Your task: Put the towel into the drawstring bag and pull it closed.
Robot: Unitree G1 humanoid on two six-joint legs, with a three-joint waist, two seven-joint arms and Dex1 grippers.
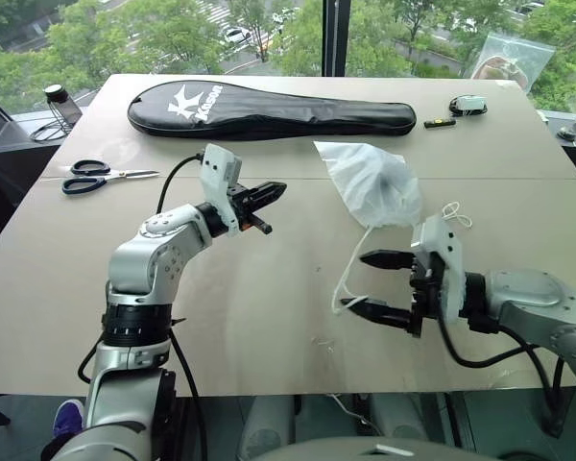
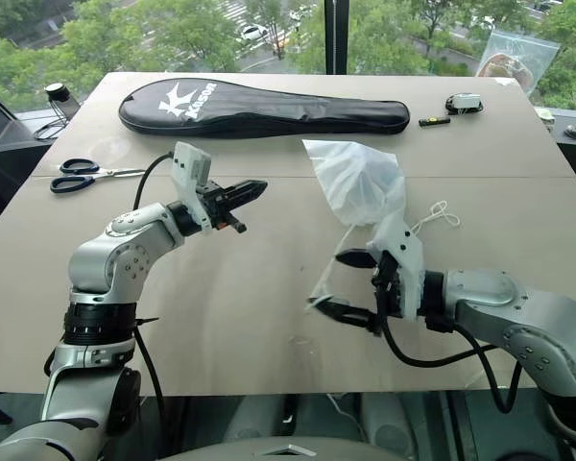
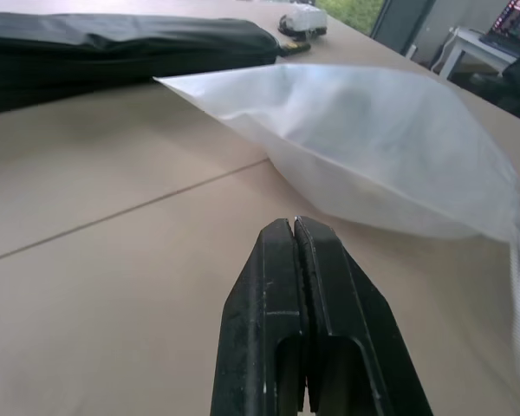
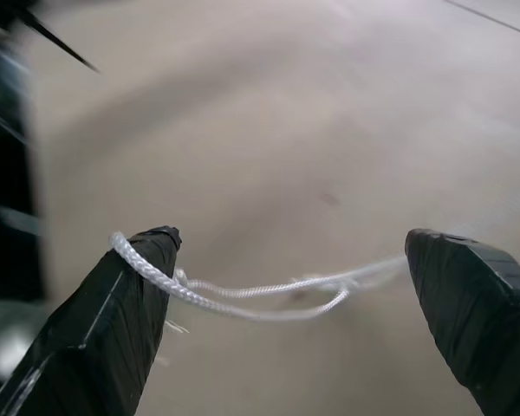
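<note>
Tabletop (image 1: 269,317), left pincer (image 1: 272,193) shut, level, right pincer (image 1: 376,284) spread, tilted down.

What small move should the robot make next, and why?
Probably draw the right pincer back, clear of the white cord. Its fingers stand wide open, yet the cord lies over one fingertip and could drag the drawstring bag. The bag lies on the table with its mouth gathered, and the left pincer is shut and empty beside it.
</note>
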